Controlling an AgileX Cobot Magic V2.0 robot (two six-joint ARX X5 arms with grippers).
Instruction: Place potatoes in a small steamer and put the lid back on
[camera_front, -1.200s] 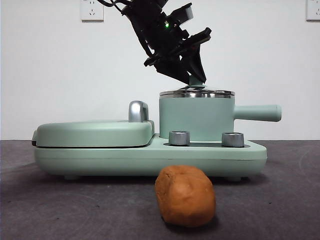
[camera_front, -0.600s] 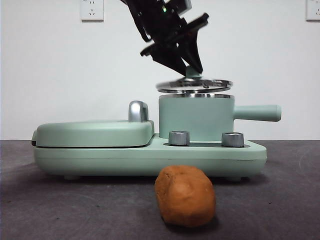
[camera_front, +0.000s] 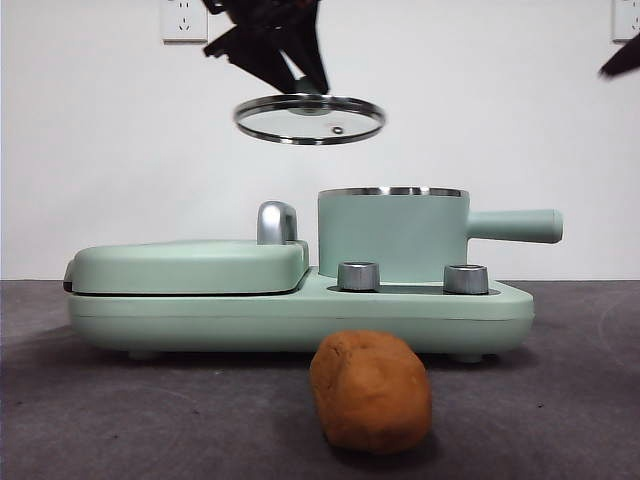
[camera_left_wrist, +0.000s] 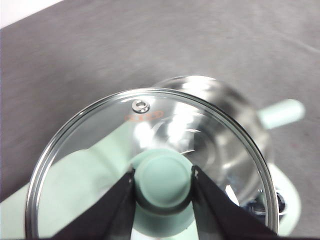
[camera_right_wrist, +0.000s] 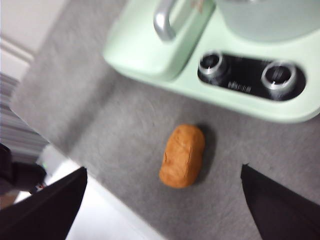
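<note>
Gripping the lid (camera_left_wrist: 150, 165) by its knob, left pincer (camera_left_wrist: 162, 182) above steamer (camera_front: 392, 235)

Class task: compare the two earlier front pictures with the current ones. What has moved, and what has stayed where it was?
The left gripper, shut on the knob, has lifted the lid off the small steamer and carried it up and toward the griddle side. The steamer now stands open. A black tip of the right arm has appeared at a top corner. The potato stayed on the table in front, untouched.
</note>
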